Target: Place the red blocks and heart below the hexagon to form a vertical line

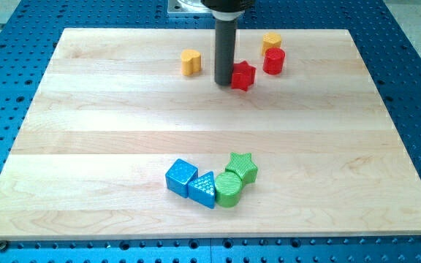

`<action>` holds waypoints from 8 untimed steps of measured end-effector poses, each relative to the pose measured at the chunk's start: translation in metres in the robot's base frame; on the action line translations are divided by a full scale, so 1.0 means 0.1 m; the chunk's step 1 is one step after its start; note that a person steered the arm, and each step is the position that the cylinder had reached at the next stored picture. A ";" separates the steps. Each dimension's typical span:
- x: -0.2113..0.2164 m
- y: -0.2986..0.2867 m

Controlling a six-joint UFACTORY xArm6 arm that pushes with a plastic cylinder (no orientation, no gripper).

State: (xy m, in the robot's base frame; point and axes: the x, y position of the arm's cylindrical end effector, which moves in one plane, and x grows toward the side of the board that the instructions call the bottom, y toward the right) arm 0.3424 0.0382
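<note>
So my tip [225,83] is down on the wooden desk [108,117] near its top edge, a bit right of the middle, and it's sitting right up against the left side of the red star block [243,75]. Touching or just a hair off, can't quite tell from this angle. No jaws on this thing, it's just a plain dark rod, so nothing is clamped or held; the star is simply next to it.

The red cylinder block [273,61] is just up and to the right of the star, closer to the top edge, with a small gap between them. The yellow hexagon block [272,40] sits directly above that cylinder, touching it or nearly so, right by the desk's top edge. The yellow heart block [190,62] is on the other side of the rod, off to its left and apart from it.

Way down near the bottom edge, around the middle, there's a tight cluster: blue cube [180,176], blue triangle block [204,189], green cylinder block [229,189] and green star block [243,167], all bunched together.
</note>
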 end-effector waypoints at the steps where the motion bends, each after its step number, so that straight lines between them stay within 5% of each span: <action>1: 0.00 0.25; 4: 0.00 0.51; 7: -0.09 -1.45; 8: -0.39 -1.14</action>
State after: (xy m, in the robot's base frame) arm 0.3032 -0.0758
